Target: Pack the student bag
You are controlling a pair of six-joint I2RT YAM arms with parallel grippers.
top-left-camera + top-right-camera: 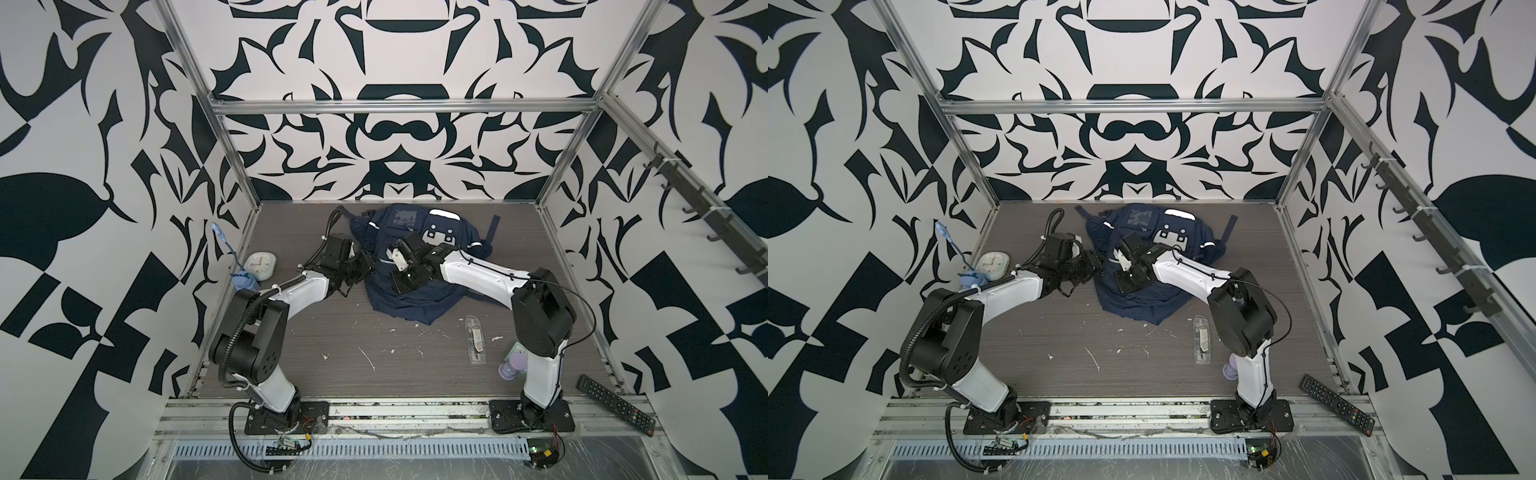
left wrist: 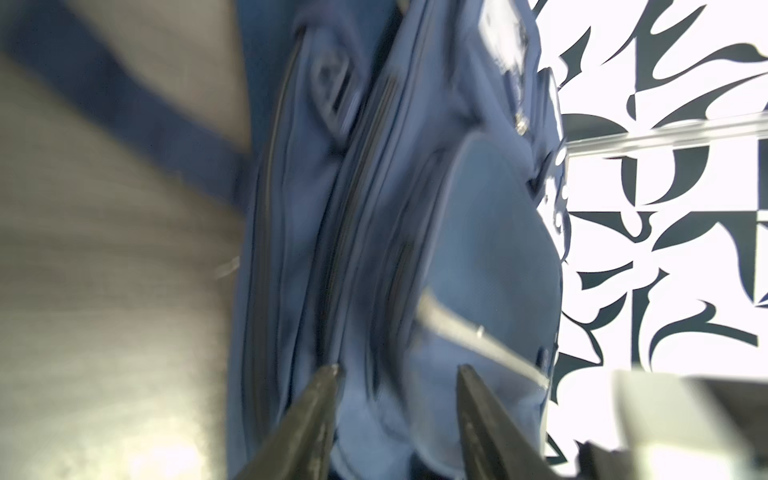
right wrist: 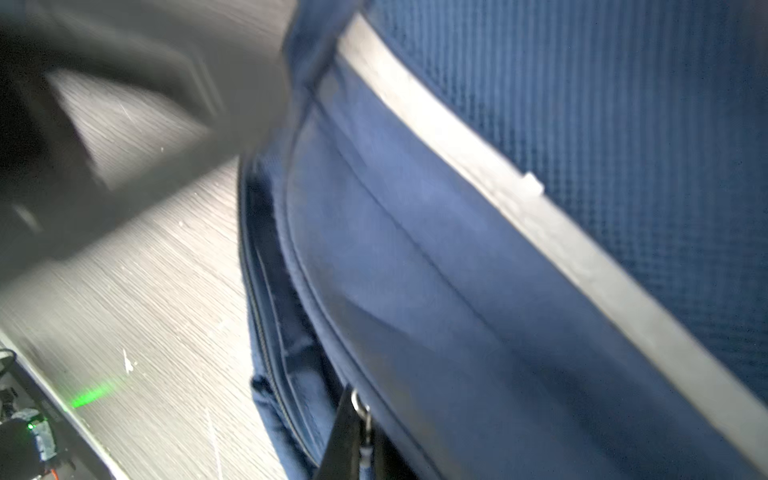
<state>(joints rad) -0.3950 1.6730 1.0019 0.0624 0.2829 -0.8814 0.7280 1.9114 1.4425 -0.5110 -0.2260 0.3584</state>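
student bag (image 1: 399,307) lies slumped at the far centre of the table (image 1: 316,332), with the right arm covering its middle. Left gripper (image 2: 397,374): fingers apart at the bag's side, zip folds showing in the gap. View is smeared, so I can't tell if it's touching. Right gripper (image 3: 344,432): closed on the metal zip pull (image 3: 362,415) by a gaping zip, both fingers in frame, cut off at the edge. Both sets of tips are hidden in both top views.

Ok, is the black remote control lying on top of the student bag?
No, the remote control lies on the metal rail at the front right, apart from the student bag.
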